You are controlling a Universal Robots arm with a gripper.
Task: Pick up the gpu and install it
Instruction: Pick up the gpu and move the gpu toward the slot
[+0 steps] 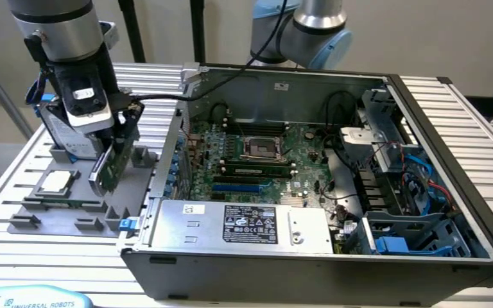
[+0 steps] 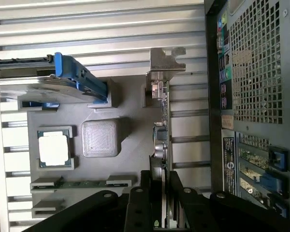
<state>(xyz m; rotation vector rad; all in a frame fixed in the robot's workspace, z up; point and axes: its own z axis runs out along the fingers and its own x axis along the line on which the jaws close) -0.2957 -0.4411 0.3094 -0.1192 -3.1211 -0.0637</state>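
Here, gpu edgewise, clamped in tool

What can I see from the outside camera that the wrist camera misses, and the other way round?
From the exterior view: the inside of the open black computer case, with its green motherboard and silver labelled power supply. From the wrist view: that case's perforated metal rear grille. Shared: the thin dark gpu card with a silver end bracket, clamped in the end effector, and the grey parts tray with a small square silver CPU chip.
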